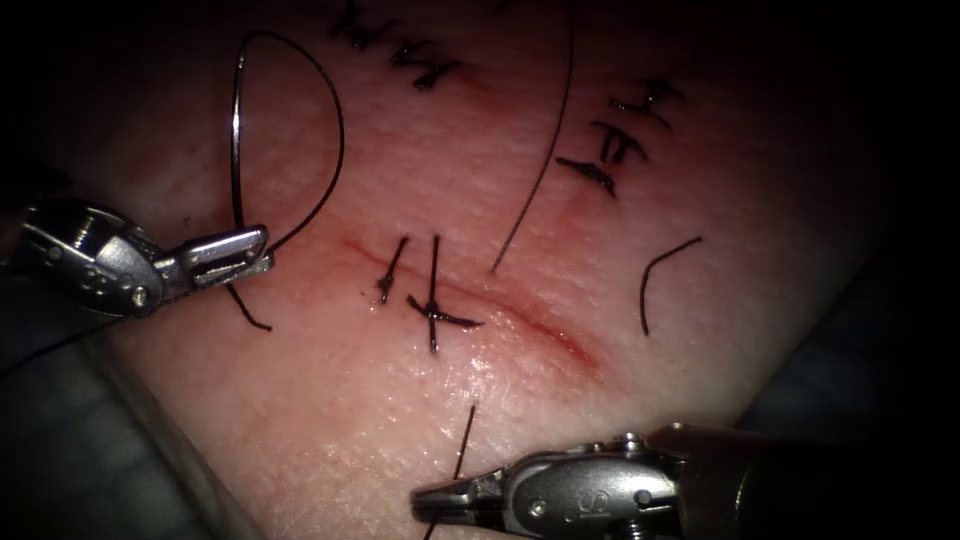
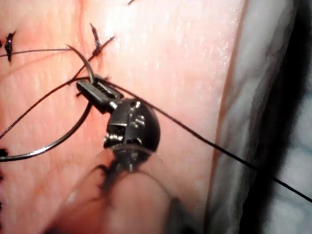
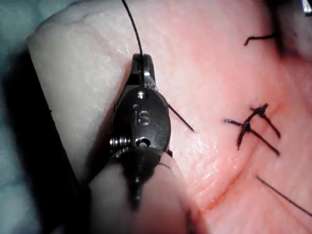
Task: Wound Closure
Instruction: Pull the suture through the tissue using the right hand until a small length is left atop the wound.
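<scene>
Left end effector (image 1: 262, 248) clamped on needle (image 1: 236, 130); right end effector (image 1: 425, 497) clamped on thread (image 1: 465, 440).

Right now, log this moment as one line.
left end effector: shut on needle near one end, off tissue | right end effector: shut on thread | cut: partly stitched

Your tissue (image 1: 620, 400) carrying it all, cut (image 1: 520, 315) running across its middle with knotted stitches (image 1: 432, 312) over it, loose cut ends of thread (image 1: 660, 275) toward its right edge, long thread (image 1: 545, 150) trailing to its far edge.
</scene>
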`<state>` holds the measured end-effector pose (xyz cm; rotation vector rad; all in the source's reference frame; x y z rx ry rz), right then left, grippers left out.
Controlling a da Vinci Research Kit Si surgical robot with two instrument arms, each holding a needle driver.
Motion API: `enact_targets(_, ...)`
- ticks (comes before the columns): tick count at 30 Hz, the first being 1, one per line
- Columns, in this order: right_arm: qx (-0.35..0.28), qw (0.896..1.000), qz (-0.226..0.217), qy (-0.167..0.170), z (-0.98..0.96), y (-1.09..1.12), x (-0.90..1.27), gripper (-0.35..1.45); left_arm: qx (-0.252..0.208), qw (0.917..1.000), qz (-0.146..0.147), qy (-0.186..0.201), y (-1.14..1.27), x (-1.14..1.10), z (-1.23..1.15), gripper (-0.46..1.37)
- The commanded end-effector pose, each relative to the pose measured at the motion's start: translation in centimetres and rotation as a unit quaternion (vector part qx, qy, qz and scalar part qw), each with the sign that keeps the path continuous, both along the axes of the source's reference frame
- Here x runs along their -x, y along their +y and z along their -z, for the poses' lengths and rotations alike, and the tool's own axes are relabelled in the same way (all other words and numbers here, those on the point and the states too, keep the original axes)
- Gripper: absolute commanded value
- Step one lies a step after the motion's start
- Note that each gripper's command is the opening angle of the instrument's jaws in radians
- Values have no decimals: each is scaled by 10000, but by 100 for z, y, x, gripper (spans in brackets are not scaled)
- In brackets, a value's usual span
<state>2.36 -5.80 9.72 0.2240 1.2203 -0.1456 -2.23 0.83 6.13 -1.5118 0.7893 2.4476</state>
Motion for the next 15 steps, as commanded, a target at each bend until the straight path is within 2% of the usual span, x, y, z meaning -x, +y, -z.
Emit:
enact_targets(1, 11, 10000, 75, 4, 5, -6, -2, -35, -10, 10000, -22, 8, 0, 1, -1, -35)
enact_targets(7, 38, 9996, 250, 110, 26, -32, -12, -35, -15, 10000, -30, 18, -1, 2, -1, -35)
enact_targets(15, 66, 9991, 385, 187, 43, -54, -17, -35, -16, 10000, -24, 21, 0, 4, -2, -35)
